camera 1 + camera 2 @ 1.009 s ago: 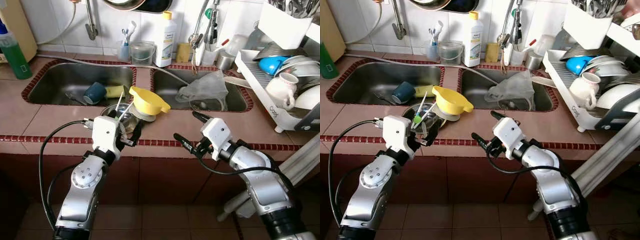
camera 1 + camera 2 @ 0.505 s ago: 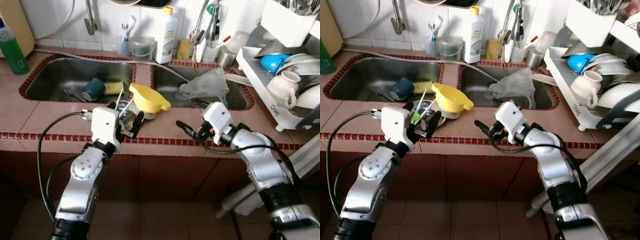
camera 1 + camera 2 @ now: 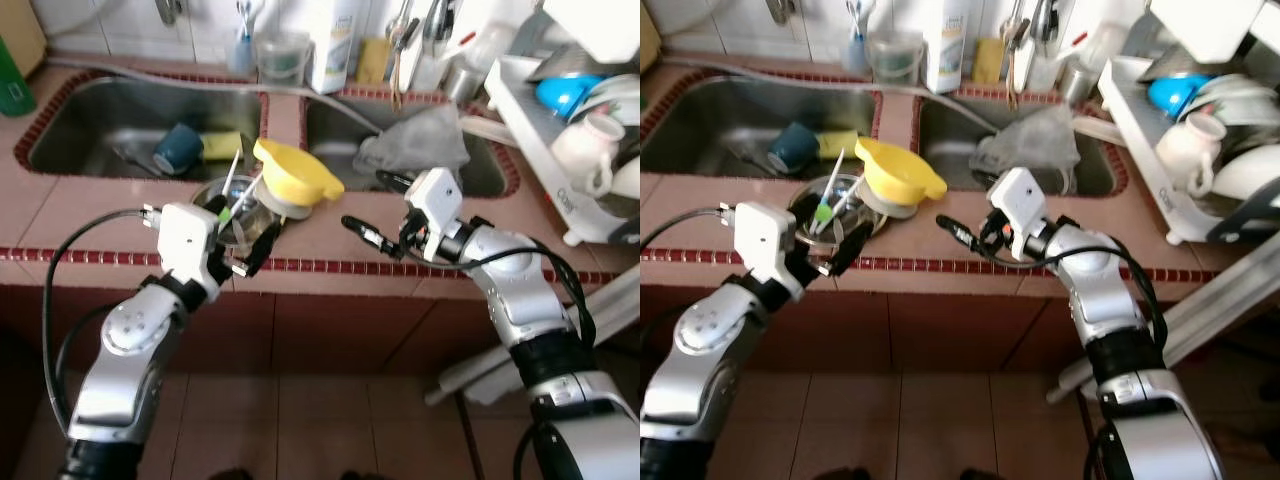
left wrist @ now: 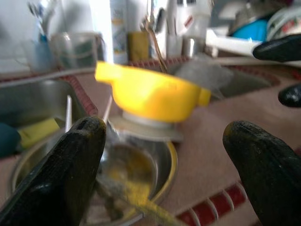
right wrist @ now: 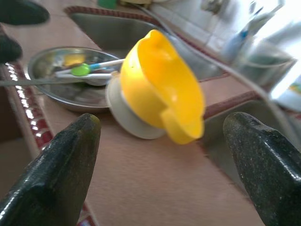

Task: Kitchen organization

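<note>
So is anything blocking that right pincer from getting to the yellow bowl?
Nothing visible does. The right pincer hovers open over bare countertop, pointing toward the yellow bowl, which sits tilted on a white lid beside the steel bowl of utensils. The left pincer is by the steel bowl, off to the side.

Home kitchen, double sink [image 3: 140, 125], dish rack [image 3: 560, 130], tiled counter [image 3: 330, 235]

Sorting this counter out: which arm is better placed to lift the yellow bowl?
Probably the right: the right gripper is open, facing the yellow bowl. The left gripper faces the steel dish.
</note>
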Tool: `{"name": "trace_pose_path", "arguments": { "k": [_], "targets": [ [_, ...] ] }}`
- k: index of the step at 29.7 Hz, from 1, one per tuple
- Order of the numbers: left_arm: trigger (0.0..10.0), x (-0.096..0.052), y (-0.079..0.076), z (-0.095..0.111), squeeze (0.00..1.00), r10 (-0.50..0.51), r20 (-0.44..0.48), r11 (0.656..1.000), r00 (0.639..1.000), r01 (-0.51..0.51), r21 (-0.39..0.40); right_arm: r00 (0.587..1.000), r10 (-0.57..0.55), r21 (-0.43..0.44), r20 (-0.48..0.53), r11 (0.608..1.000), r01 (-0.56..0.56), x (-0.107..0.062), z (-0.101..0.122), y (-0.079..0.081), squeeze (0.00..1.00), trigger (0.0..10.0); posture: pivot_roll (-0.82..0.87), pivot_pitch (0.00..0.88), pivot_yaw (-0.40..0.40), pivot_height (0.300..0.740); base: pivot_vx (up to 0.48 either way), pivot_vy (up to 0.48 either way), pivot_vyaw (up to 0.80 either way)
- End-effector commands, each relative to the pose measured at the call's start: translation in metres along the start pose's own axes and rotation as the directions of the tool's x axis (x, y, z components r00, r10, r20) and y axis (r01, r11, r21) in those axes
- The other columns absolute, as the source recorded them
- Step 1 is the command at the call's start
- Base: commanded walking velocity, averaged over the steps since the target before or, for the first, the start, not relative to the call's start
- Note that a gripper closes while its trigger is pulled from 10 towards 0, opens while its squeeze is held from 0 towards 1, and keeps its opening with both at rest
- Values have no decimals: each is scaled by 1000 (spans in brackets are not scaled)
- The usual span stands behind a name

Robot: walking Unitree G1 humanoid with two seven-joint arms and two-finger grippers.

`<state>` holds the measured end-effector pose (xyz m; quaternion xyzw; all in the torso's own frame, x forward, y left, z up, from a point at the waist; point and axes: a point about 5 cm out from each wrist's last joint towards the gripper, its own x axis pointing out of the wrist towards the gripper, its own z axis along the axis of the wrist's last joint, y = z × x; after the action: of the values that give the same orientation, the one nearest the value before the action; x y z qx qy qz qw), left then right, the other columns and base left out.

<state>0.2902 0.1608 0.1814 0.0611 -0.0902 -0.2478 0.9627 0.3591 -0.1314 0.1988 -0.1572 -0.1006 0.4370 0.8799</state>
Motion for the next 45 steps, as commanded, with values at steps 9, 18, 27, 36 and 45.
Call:
{"name": "trace_pose_path", "arguments": {
  "k": [9, 18, 27, 36, 45],
  "targets": [
    [10000, -5, -8, 22, 0, -64, 33, 998, 997, 64, 4, 989, 79, 88, 125, 992, -90, 7, 34, -17, 0, 10000, 49, 282, -88, 740, 0, 0, 0],
    [10000, -9, -12, 26, 0, -66, 23, 998, 998, 66, -9, 976, 115, 106, 186, 985, -136, 10, 55, -26, 0, 10000, 53, 295, -89, 740, 0, 0, 0],
    [10000, -8, -18, 36, 0, -75, 43, 997, 996, 76, -24, 978, 123, 106, 166, 984, -142, 16, 63, -39, 0, 10000, 52, 330, -92, 740, 0, 0, 0],
    [10000, -8, -22, 40, 0, -72, 49, 996, 996, 74, -45, 986, 112, 110, 121, 986, -125, 25, 60, -45, 0, 10000, 44, 354, -89, 740, 0, 0, 0],
    [10000, -4, -26, 43, 0, -72, 59, 995, 996, 75, -59, 979, 165, 108, 122, 978, -178, 42, 63, -36, 0, 10000, 48, 358, -91, 740, 0, 0, 0]
  ]
}}
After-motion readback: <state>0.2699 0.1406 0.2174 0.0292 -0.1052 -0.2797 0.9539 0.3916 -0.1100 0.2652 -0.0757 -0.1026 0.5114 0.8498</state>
